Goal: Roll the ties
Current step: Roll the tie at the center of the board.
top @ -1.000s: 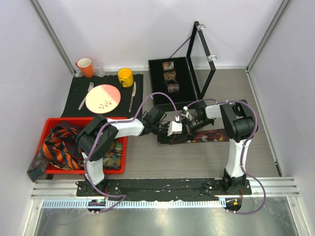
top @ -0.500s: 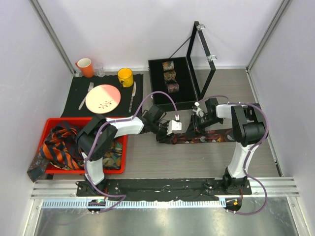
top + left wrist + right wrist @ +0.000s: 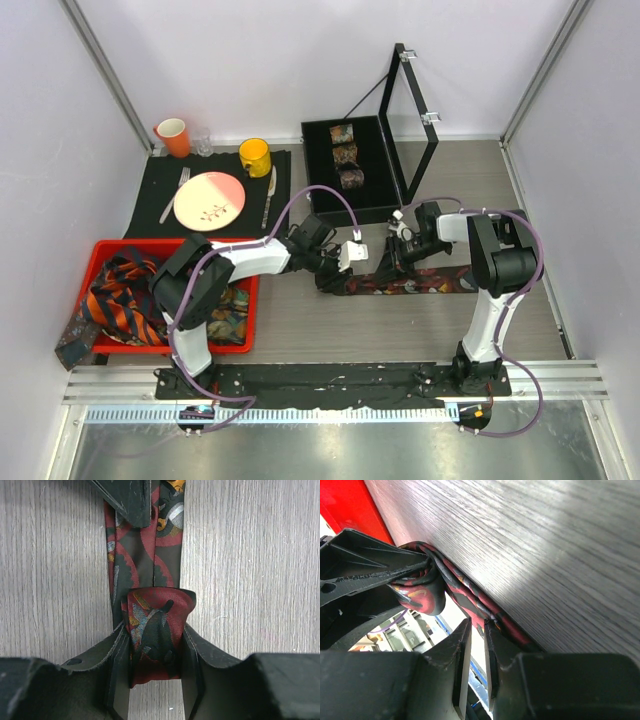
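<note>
A dark red-brown patterned tie (image 3: pixel 430 282) lies flat on the wooden table, running left to right. Its left end is rolled into a small coil (image 3: pixel 159 612). My left gripper (image 3: pixel 155 645) is shut on that coil, one finger on each side; in the top view it is just right of centre (image 3: pixel 336 274). My right gripper (image 3: pixel 390 260) sits on the flat strip just right of the coil. In the right wrist view its fingertips (image 3: pixel 477 627) are nearly together at the tie's edge (image 3: pixel 470 600), with nothing between them.
A red bin (image 3: pixel 110 248) at the left holds orange-navy striped and other loose ties. A black tray (image 3: pixel 318 170) at the back holds three rolled ties, its lid frame (image 3: pixel 410 100) standing open. A placemat with a plate (image 3: pixel 209 200), cutlery and cups lies at the back left.
My right gripper has pulled away from the left gripper, moving right along the tie, then eased slightly back. My left gripper still holds the coil in about the same place.
</note>
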Tool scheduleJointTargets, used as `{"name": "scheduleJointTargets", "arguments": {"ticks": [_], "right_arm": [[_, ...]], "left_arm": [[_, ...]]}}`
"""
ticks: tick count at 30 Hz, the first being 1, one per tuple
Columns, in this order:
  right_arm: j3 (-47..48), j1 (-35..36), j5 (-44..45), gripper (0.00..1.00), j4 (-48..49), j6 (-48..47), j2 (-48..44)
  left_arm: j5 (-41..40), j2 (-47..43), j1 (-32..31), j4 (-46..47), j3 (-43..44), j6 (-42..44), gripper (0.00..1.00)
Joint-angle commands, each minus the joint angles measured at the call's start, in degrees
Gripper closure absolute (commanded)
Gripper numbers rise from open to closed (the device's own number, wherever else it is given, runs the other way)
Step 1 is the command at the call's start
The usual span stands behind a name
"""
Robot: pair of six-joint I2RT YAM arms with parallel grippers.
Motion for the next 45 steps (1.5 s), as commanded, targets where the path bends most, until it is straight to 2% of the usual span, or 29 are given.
{"name": "scheduleJointTargets", "arguments": {"ticks": [1,4,8,14,18,20,24,26,32,33,35,38,39,40,42,45], "right_arm": [[-1.16,0.49,6.95,0.75,1.76,-3.46,-0.58],[-1.86,1.55,1.76,0.69,3.52,-1.97,-4.36],[-1.60,4.97,-0.28,0.60,4.57,-1.44,-7.62],[-0.90,7.88,-3.88,0.54,6.77,0.58,-5.25],[-1.25,7.97,-5.90,0.48,14.73,7.07,-4.02],[-2.74,8.31,-6.26,0.47,18.62,11.99,-4.10],[-4.15,9.54,-6.70,0.46,24.17,15.35,-3.14],[-4.68,9.81,-6.61,0.48,24.70,15.52,-2.53],[-4.85,9.81,-6.61,0.67,20.67,11.57,-0.24],[-5.03,9.72,-6.61,0.84,20.22,10.35,-0.06],[-5.12,9.29,-5.21,0.99,19.08,9.38,0.73],[-4.77,7.88,-2.15,0.99,16.72,6.83,2.57],[-4.59,7.44,-1.35,0.99,16.27,6.04,2.92],[-4.42,7.09,-0.55,0.99,15.92,4.47,3.01],[-4.24,6.56,2.79,0.99,15.21,3.23,3.28],[-4.06,6.47,5.86,0.99,15.03,1.64,3.45]], "left_arm": [[-4.62,0.46,0.55,-3.61,-0.42,-0.62,0.79],[-5.60,1.60,0.55,-5.54,0.72,0.88,0.76],[-5.86,2.30,0.55,-5.73,0.90,1.41,0.74],[-6.04,2.92,0.46,-5.55,1.34,0.79,0.73],[-6.13,3.01,0.46,-5.29,1.17,0.18,0.72],[-6.39,2.92,0.46,-5.02,0.99,-0.17,0.72],[-6.57,3.36,0.46,-4.15,0.64,-0.70,0.71],[-6.57,3.53,0.46,-4.06,0.64,-0.88,0.71],[-6.57,4.06,0.46,-3.79,0.99,-2.90,0.70],[-6.74,4.24,0.46,-3.70,1.16,-3.16,0.69],[-6.74,4.24,0.46,-3.70,1.25,-3.60,0.66],[-6.14,3.01,0.73,-2.92,0.90,-4.65,0.49],[-5.61,2.40,0.90,-2.39,0.12,-5.18,0.37],[-5.08,0.65,1.16,-1.34,-0.41,-5.79,0.31],[-3.59,-0.94,1.78,1.38,-2.16,-6.15,0.22],[-2.44,-3.23,1.87,4.90,-4.11,-5.71,0.18]]}}
